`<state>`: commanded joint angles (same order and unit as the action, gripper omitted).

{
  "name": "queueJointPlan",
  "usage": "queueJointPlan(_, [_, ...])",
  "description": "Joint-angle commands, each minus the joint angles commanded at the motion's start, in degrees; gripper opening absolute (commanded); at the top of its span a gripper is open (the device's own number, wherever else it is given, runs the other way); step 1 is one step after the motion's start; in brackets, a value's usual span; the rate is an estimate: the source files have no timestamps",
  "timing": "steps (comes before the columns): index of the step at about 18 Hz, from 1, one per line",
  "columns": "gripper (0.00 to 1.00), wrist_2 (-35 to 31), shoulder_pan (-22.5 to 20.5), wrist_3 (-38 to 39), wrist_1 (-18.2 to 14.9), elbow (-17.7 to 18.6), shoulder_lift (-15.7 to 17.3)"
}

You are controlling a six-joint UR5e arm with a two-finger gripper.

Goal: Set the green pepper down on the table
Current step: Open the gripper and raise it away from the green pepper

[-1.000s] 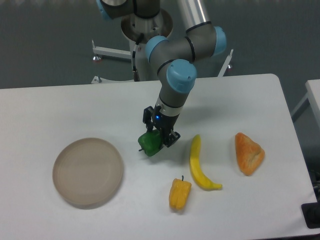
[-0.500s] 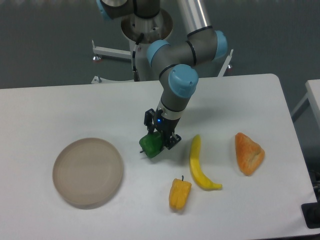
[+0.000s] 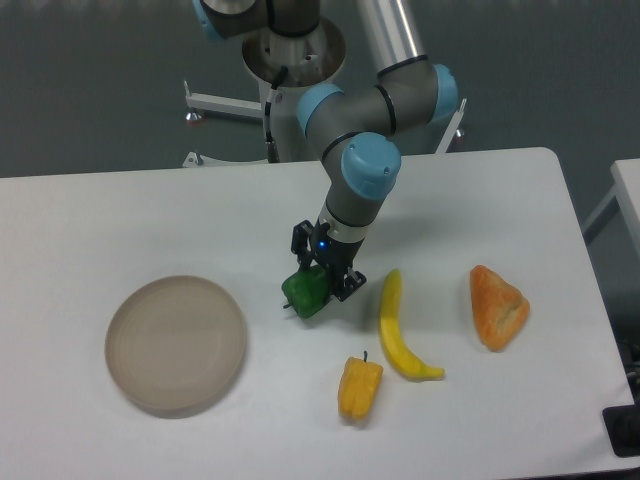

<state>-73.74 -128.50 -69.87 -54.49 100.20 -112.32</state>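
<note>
In the fixed camera view, the gripper point(image 3: 320, 282) is clenched on the green pepper point(image 3: 305, 292), its dark fingers gripping the pepper from above. The pepper sits low over the white table point(image 3: 120, 215), near the middle of it; whether its underside touches the surface cannot be told.

Taking the pepper as the landmark: the round beige plate point(image 3: 176, 345) lies well to its left and slightly nearer the camera, apart from it. The banana point(image 3: 397, 328) lies just to its right, long axis running from back to front, not touching the gripper. The yellow pepper point(image 3: 359, 387) lies in front of it and a little right, near the banana's lower end. The orange wedge-shaped thing point(image 3: 496, 305) lies far right, beyond the banana.
</note>
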Motion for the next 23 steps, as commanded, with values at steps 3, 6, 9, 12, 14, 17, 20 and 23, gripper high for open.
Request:
queueJointPlan(3, [0.74,0.0,-0.1,0.1,0.0,-0.3,0.1])
queueJointPlan(6, [0.89,0.0,-0.4,0.0,-0.1,-1.0,0.4])
queueJointPlan(9, [1.0,0.0,-0.7,0.5,-0.3,-1.3,0.8])
queueJointPlan(12, [1.0,-0.4,-1.2,1.0,-0.5,-3.2,1.1])
queueJointPlan(14, [1.0,-0.4,-2.0,1.0,-1.1,-5.3,1.7])
queueJointPlan(17, [1.0,-0.5,-3.2,0.7,-1.8,-9.1,1.1])
queueJointPlan(20, [1.0,-0.5,-5.2,-0.3,-5.8,-13.6,-0.4])
queueJointPlan(23, [1.0,-0.6,-7.6,-4.3,-6.5,-16.6,-1.7])
